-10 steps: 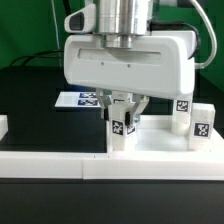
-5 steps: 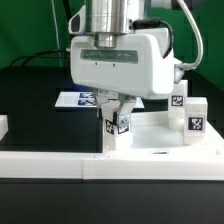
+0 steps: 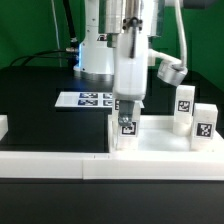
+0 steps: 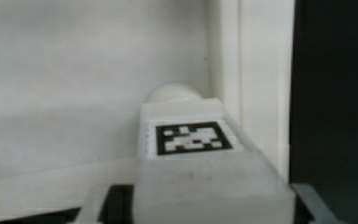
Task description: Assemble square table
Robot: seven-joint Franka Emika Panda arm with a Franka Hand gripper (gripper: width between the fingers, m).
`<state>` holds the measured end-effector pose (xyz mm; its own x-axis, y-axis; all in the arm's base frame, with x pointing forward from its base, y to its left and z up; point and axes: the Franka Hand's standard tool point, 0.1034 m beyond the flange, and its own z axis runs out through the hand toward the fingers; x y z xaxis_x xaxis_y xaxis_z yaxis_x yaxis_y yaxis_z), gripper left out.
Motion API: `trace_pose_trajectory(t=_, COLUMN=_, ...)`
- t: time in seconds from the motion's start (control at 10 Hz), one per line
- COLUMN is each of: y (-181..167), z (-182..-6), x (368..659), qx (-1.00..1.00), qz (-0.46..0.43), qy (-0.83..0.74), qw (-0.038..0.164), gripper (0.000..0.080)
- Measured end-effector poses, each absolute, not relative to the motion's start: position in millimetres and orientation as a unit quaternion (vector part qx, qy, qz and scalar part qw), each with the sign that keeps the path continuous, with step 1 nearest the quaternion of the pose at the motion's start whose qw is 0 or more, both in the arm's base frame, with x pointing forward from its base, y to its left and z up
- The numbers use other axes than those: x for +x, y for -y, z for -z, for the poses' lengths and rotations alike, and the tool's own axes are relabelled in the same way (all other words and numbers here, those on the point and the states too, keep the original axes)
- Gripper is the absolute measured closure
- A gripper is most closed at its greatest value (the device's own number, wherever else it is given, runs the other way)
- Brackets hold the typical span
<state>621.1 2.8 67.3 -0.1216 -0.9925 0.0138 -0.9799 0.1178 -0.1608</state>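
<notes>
The white square tabletop (image 3: pixel 160 142) lies flat on the black table at the exterior view's right. My gripper (image 3: pixel 127 118) points straight down and is shut on a white tag-marked leg (image 3: pixel 126 133), which stands upright at the tabletop's near-left corner. In the wrist view the leg (image 4: pixel 194 150) fills the space between my fingers (image 4: pixel 101 204), with the tabletop's surface (image 4: pixel 69 90) and raised rim (image 4: pixel 229 50) beyond it. Two more legs (image 3: pixel 184 107) (image 3: pixel 205 124) stand upright along the tabletop's right side.
The marker board (image 3: pixel 88 99) lies flat behind and to the left of the tabletop. A long low white border wall (image 3: pixel 50 165) runs along the front. A small white block (image 3: pixel 3 126) sits at the left edge. The arm's base (image 3: pixel 98 50) stands at the back.
The gripper has turned about its vertical axis with the leg in it, from showing its broad face to showing its narrow side. The leg has stayed at the same corner.
</notes>
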Motion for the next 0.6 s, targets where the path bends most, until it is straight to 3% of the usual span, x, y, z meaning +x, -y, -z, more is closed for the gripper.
trace_pose_trajectory(t=0.3, y=-1.5, z=-66.5, x=620.6, qx=-0.524, qz=0.058, qy=-0.846, qw=0.081, gripper=0.0504)
trace_pose_trajectory(t=0.6, y=-1.4, z=-66.5, x=620.5, qx=-0.507, qz=0.049, qy=-0.856, qw=0.082, gripper=0.0493)
